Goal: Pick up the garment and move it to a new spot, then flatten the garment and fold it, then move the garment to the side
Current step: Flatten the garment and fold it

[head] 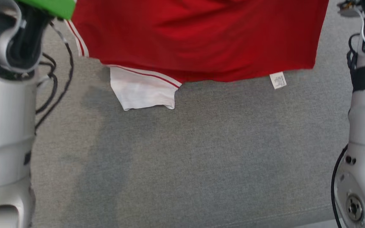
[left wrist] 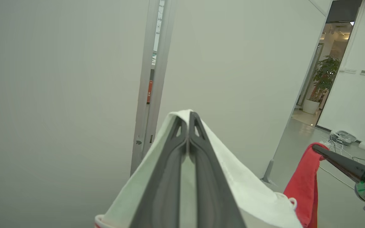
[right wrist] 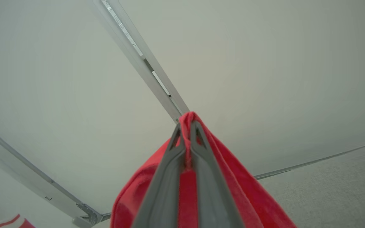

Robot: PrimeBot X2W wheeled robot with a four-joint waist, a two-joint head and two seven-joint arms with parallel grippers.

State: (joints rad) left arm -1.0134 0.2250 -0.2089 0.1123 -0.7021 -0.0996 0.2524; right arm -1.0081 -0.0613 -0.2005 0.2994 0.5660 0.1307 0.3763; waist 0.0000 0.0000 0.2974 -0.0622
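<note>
The garment [head: 198,38] is a red shirt with white sleeves and red-and-white trim, hanging in the air above the grey cloth surface [head: 182,158]; a white sleeve [head: 143,91] and a small label [head: 278,80] dangle from its lower edge. In the left wrist view my left gripper [left wrist: 188,118] is shut on white fabric of the garment [left wrist: 249,190]. In the right wrist view my right gripper [right wrist: 187,125] is shut on a bunched red fold of the garment [right wrist: 233,177]. The other arm's gripper [left wrist: 344,163] appears at the right of the left wrist view, pinching red cloth.
Pale forearms stand at both sides of the head view, the left [head: 5,126] with loose black cables [head: 54,85] beside it, the right [head: 364,126]. White wall panels with a metal post [left wrist: 150,79] stand behind. A potted plant [left wrist: 323,79] stands beyond a doorway, and floor cables [left wrist: 337,142] lie on this side of it.
</note>
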